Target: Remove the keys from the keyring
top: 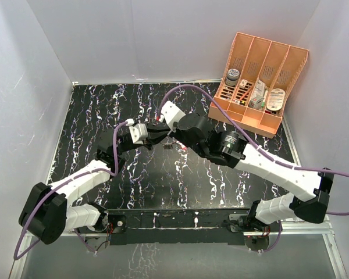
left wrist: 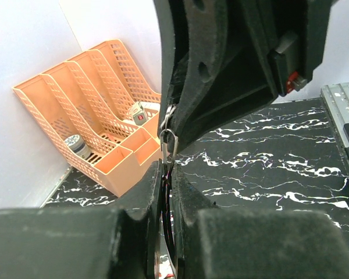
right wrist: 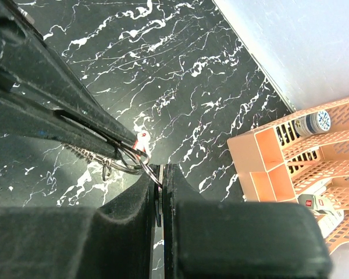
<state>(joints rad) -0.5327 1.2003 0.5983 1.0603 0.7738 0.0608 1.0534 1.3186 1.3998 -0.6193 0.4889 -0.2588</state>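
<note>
Left end effector (left wrist: 166,177) is pressed together, pinching the keyring (right wrist: 130,169) above mid-counter (top: 104,116). Right end effector (right wrist: 161,174) meets it tip to tip, also clamped on the ring's wire. Keys (right wrist: 84,154) bunch just beside the ring.

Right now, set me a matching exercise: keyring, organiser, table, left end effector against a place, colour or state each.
1 keyring
2 orange organiser
3 table
4 left end effector

A black, white veins
B shut
C far right corner of the table
D pinched between left and right end effector

Pairs: 1-D, 2-C, 3-A, 4-B
</note>
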